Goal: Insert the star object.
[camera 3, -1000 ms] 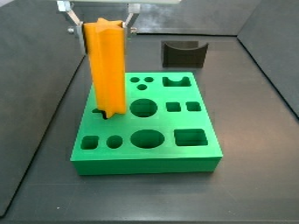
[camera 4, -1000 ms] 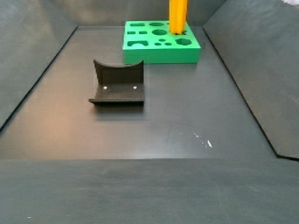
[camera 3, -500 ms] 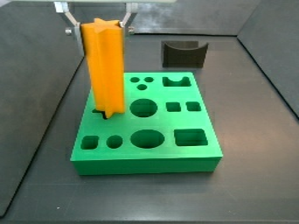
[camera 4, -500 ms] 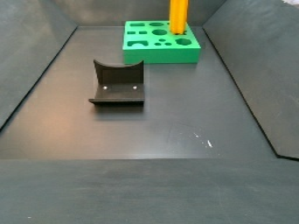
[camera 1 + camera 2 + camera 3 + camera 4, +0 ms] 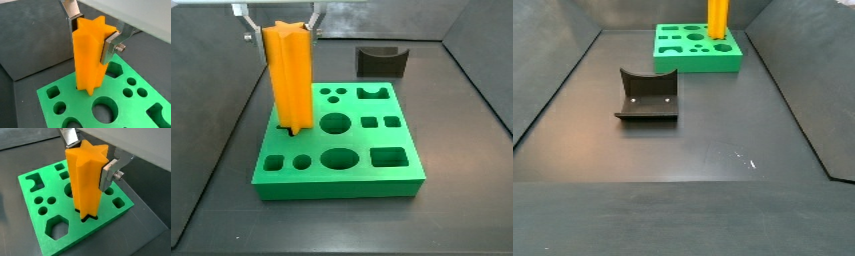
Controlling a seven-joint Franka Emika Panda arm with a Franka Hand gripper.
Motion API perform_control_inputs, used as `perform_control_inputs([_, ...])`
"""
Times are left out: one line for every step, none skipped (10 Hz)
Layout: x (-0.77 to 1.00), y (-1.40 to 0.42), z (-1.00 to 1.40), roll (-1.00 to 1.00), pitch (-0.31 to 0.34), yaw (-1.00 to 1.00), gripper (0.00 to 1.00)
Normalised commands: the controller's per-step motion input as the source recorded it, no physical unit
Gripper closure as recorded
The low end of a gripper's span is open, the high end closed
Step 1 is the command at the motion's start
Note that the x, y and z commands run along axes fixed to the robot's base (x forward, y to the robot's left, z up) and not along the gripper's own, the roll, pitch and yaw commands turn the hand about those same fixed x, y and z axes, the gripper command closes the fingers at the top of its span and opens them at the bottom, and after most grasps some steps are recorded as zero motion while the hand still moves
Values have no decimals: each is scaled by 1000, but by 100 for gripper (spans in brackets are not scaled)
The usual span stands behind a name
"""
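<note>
The star object [image 5: 290, 78] is a tall orange ridged prism standing upright, its lower end at the star-shaped hole of the green block [image 5: 338, 170], slightly off it and not yet in. It shows in both wrist views [image 5: 89, 55] [image 5: 87, 178] and in a side view [image 5: 718, 18]. My gripper [image 5: 92, 31] is shut on its upper part, one silver finger [image 5: 110, 47] on each side. In a side view the gripper [image 5: 278, 25] is at the top of the prism. The green block [image 5: 40, 228] has several other shaped holes, all empty.
A dark grey block with a curved notch [image 5: 381, 61] stands behind the green block, and shows nearer the camera in a side view [image 5: 647, 96]. Dark walls [image 5: 211, 120] bound the floor on both sides.
The star object and gripper have shifted very slightly; otherwise nothing has visibly changed.
</note>
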Motion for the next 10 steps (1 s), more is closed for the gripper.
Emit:
perform_control_inputs([-123,0,-103,137,0,269,100])
perform_control_inputs([-77,0,-111,97,0,163,100])
perform_control_inputs([-29,0,-117,74,0,37,100])
perform_control_inputs([-14,0,-111,64,0,0,100])
perform_control_inputs([0,0,-186,23,0,0,100])
perform_control_inputs([160,-37,-306,19,0,-34,100])
perform_control_inputs([86,-51,-471,60,-66,-86,100])
perform_control_inputs([80,-111,-483,160,-56,-129,100])
perform_control_inputs([0,-117,-480,197,-77,-100,100])
perform_control_inputs([0,-89,-486,167,-109,-63,100])
